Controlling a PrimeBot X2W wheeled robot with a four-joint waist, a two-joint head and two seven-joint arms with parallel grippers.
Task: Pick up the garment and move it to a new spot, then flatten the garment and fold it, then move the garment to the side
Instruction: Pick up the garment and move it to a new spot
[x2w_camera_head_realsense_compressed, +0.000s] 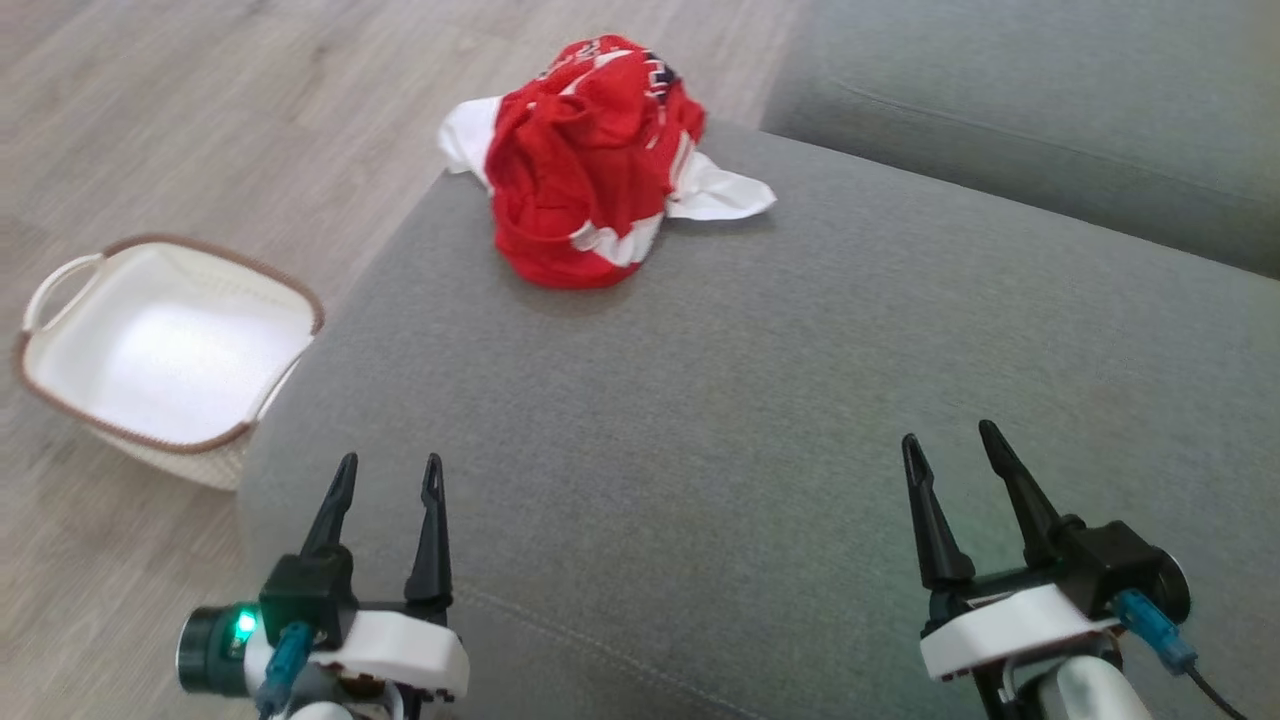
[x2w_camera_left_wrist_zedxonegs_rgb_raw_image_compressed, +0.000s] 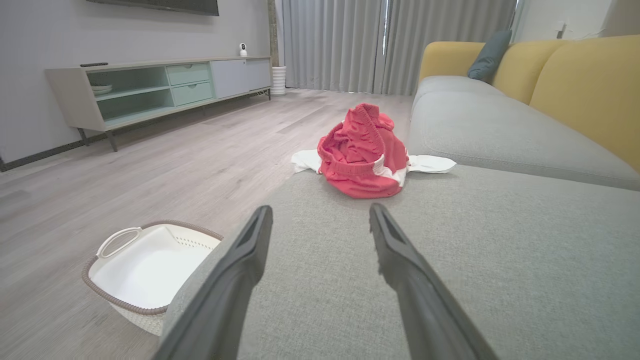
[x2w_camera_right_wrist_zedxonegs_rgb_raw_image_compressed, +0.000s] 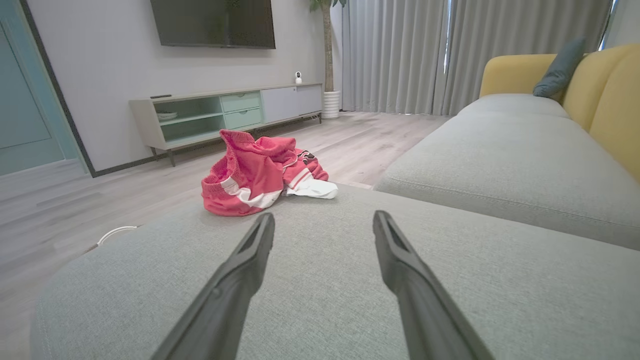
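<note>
Pointing forward over the near part of the grey sofa seat (x2w_camera_head_realsense_compressed: 760, 400), the left pincer (x2w_camera_head_realsense_compressed: 390, 460) has its two dark fingers spread wide and holds nothing. The right pincer (x2w_camera_head_realsense_compressed: 950, 434), well apart from it across the same seat, is spread just as wide and is equally empty. Ahead of both, at the far edge of the seat and nearer its left side, lies the garment (x2w_camera_head_realsense_compressed: 590, 160). It is a crumpled red heap with white bands, and white cloth sticks out on either side, one end reaching past the seat's edge. Neither pincer touches it. Down on the wooden floor (x2w_camera_head_realsense_compressed: 180, 90), just beside the seat's left edge, stands a white basket (x2w_camera_head_realsense_compressed: 170, 350) with a brown rim and a loop handle. To the right of the garment runs a second grey seat cushion (x2w_camera_head_realsense_compressed: 1050, 120), backed by yellow upholstery (x2w_camera_left_wrist_zedxonegs_rgb_raw_image_compressed: 590, 85) with a blue-grey pillow (x2w_camera_left_wrist_zedxonegs_rgb_raw_image_compressed: 487, 50) leaning on it. Farther off, a low media cabinet (x2w_camera_left_wrist_zedxonegs_rgb_raw_image_compressed: 150, 85) stands against the wall under a television (x2w_camera_right_wrist_zedxonegs_rgb_raw_image_compressed: 215, 22), and grey curtains (x2w_camera_left_wrist_zedxonegs_rgb_raw_image_compressed: 350, 40) hang beyond.
</note>
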